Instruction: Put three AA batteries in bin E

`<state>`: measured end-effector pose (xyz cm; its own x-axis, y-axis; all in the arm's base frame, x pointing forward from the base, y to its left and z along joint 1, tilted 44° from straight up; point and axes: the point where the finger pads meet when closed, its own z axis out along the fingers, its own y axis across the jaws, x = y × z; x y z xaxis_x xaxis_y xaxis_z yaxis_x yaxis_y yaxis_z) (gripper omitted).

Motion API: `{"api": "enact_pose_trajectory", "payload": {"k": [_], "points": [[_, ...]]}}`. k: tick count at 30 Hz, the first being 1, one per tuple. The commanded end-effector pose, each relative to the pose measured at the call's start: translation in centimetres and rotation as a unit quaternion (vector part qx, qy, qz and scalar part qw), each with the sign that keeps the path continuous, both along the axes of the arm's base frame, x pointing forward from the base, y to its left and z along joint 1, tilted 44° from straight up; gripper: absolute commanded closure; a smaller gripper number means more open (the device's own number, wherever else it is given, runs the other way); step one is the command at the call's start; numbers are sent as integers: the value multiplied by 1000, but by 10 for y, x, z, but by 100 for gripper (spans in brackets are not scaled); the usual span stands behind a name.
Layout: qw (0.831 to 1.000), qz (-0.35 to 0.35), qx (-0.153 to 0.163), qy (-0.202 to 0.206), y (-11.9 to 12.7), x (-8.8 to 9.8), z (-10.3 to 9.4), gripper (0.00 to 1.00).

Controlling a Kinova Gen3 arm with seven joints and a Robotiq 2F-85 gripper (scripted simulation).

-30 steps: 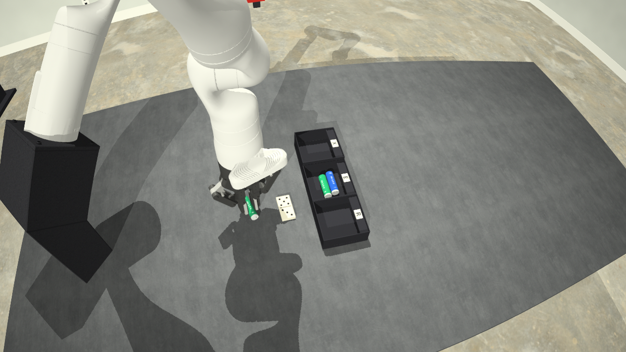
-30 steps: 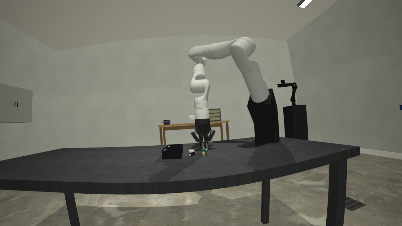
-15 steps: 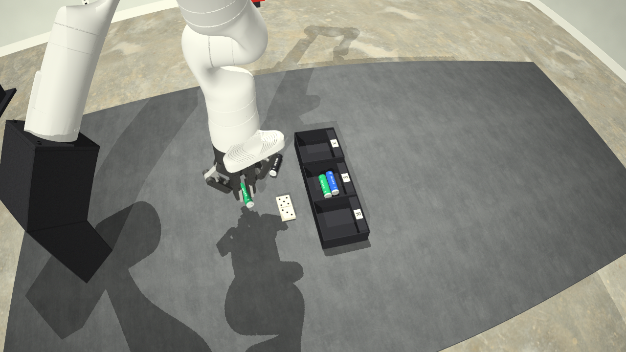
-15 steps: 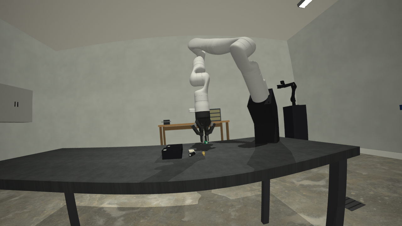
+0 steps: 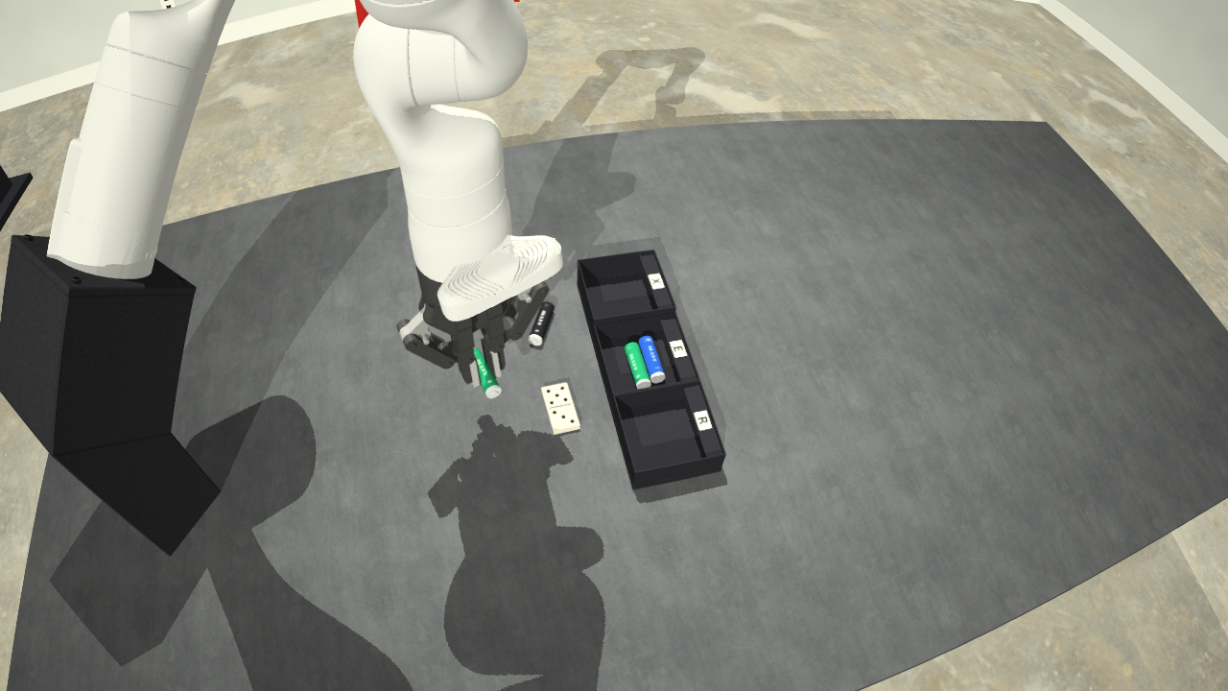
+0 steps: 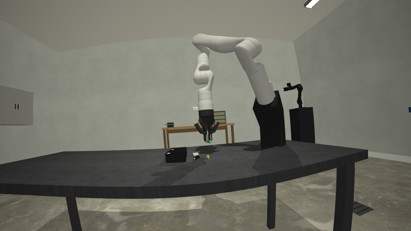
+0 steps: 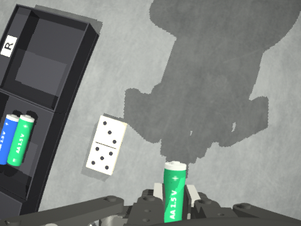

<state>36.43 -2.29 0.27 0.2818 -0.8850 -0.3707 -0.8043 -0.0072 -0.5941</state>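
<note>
My gripper [image 5: 481, 368] is shut on a green AA battery [image 5: 486, 372] and holds it above the table, left of the bins; it also shows in the wrist view [image 7: 173, 193] and in the exterior view [image 6: 208, 140]. A black tray with three bins [image 5: 649, 365] lies to the right. The middle bin, marked E [image 5: 677, 348], holds a green AA battery [image 5: 636, 365] and a blue AA battery [image 5: 653, 358]. These two also show in the wrist view, green [image 7: 20, 140] and blue [image 7: 6, 138]. A black AA battery [image 5: 540, 323] lies on the table behind the gripper.
A white domino [image 5: 560, 407] lies on the table between the gripper and the tray; it also shows in the wrist view [image 7: 106, 145]. Bins X [image 5: 654, 280] and R [image 5: 701, 420] are empty. The arm's black base [image 5: 94, 344] stands at the left.
</note>
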Motion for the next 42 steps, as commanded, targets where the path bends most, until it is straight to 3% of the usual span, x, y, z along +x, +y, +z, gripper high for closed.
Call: {"api": "enact_pose_trajectory", "payload": {"k": [1,6,20,26,28,36,42], "points": [[1000,-1,0,1,-1,0,0,91],[1000,-2,2,2,0,-1,1,91],[1000,1,0,0,-10,58,37,91],[990,-103,75,66,-14,89,57,91],[990,-103,75,66,-14,89,57,91],[990,-102,75,68,-19,127,81,91],[989,-105,75,68,-23,128,82,91]]}}
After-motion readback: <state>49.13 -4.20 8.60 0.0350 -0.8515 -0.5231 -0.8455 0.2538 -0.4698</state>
